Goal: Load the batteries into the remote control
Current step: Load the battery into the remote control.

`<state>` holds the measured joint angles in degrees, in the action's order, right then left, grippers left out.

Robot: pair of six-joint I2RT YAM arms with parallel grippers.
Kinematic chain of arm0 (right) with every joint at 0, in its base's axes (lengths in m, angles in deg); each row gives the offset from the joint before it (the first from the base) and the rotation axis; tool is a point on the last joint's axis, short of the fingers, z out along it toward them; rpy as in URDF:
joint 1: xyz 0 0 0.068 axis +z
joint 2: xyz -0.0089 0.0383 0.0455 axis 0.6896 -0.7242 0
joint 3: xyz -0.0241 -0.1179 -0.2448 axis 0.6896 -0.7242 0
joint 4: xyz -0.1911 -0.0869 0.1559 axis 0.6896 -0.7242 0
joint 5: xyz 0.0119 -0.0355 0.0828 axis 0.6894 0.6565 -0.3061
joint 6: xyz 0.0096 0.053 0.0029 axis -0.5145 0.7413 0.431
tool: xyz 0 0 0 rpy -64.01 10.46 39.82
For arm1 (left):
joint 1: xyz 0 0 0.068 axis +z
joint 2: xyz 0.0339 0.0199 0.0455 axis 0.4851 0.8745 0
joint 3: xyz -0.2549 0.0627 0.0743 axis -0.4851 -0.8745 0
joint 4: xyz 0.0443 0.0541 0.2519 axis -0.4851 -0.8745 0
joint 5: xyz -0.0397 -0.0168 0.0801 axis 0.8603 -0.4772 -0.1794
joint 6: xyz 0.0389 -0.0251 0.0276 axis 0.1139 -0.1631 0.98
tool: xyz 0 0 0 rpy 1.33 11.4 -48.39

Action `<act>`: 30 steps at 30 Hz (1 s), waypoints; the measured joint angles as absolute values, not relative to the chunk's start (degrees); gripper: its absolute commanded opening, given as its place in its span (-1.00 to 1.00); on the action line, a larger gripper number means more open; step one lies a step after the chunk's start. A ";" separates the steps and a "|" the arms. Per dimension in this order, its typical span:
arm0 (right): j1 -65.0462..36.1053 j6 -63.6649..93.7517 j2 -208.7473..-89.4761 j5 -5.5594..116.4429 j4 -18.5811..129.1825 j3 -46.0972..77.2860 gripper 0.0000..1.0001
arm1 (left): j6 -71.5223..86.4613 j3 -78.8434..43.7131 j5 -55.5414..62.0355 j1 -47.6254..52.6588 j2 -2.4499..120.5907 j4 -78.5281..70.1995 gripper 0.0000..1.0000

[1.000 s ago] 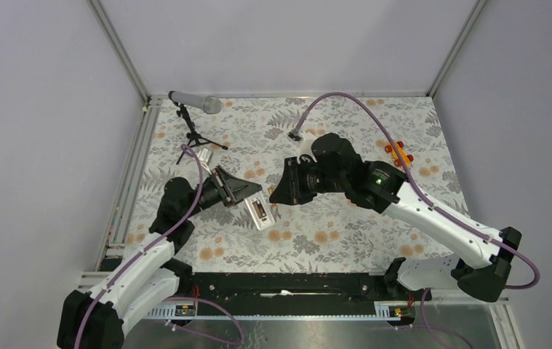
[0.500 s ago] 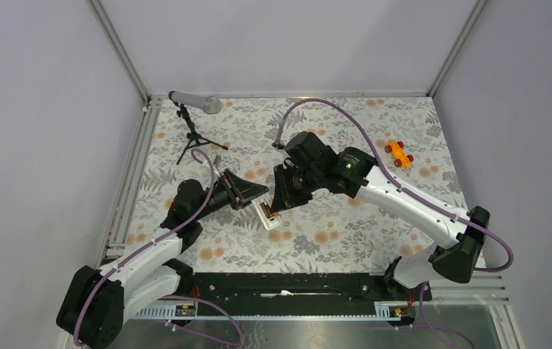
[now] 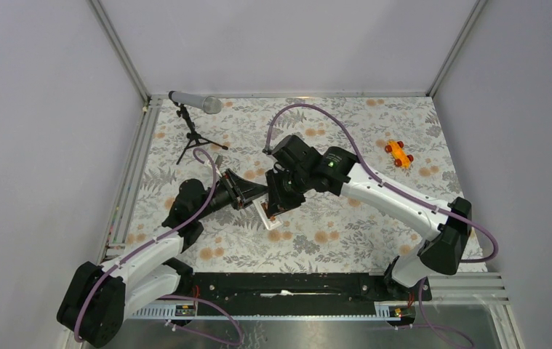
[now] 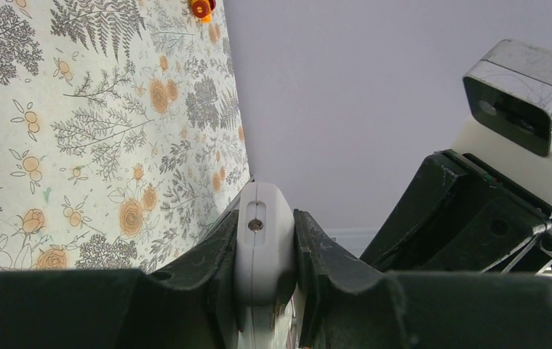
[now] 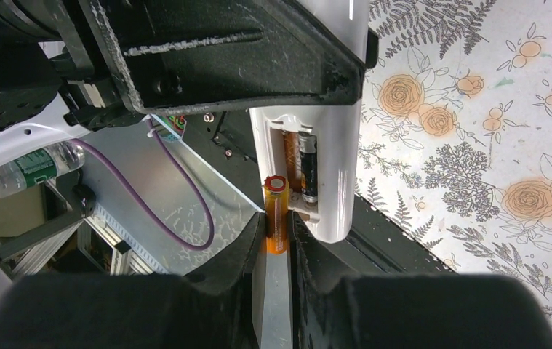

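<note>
The white remote control [image 5: 331, 167] hangs above the table, gripped at one end by my left gripper [image 4: 265, 229], whose jaws are shut on it. Its open battery compartment faces the right wrist camera. One battery [image 5: 308, 171] lies in the far slot. My right gripper [image 5: 278, 233] is shut on a second, orange battery [image 5: 276, 211], which stands upright with its tip at the lower end of the empty slot beside the first. In the top view the remote control [image 3: 266, 217] sits between the left gripper [image 3: 253, 196] and the right gripper [image 3: 274, 209].
A grey microphone [image 3: 194, 102] on a black tripod stands at the back left. An orange toy car [image 3: 398, 153] with red wheels lies at the back right. The floral mat [image 3: 345, 233] covers the table, and metal rails run along its left and near edges.
The right arm has swung left and nearer, bringing its battery up to the remote's compartment. The left gripper has shifted slightly right, still holding the remote.
</note>
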<state>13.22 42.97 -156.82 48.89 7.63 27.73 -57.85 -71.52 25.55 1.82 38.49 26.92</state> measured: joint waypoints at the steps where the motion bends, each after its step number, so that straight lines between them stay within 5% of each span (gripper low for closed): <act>1: 13.31 42.97 -157.11 48.91 7.60 27.92 -0.64 | -57.90 -71.52 25.55 1.77 38.51 26.90 -1.00; 30: 14.60 42.53 -159.93 51.68 6.27 29.80 -0.45 | -58.86 -71.52 25.55 1.73 38.47 26.88 -1.00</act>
<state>14.60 42.53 -159.93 51.68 6.27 29.80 -58.86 -71.52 25.55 1.73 38.47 26.88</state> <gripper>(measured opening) 0.252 0.266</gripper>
